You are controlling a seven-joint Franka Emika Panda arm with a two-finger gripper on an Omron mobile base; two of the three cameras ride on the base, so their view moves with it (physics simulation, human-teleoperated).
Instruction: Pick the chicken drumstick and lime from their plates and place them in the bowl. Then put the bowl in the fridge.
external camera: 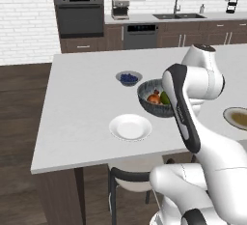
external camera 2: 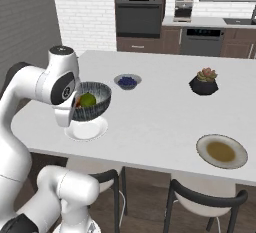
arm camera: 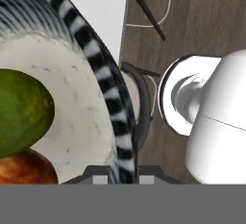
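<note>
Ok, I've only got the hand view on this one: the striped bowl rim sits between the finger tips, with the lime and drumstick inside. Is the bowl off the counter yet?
Observer: It looks so. In the right base view the bowl hangs over the white plate, apparently clear of it.
Operator: Are both plates bare?
Observer: No. The white plate carries nothing, but the plate further right on the counter holds a brown sauce or soup.
Operator: Is there anything close that it could knock?
Observer: The small blueberry bowl stands just beyond it on the counter, apart from it.
</note>
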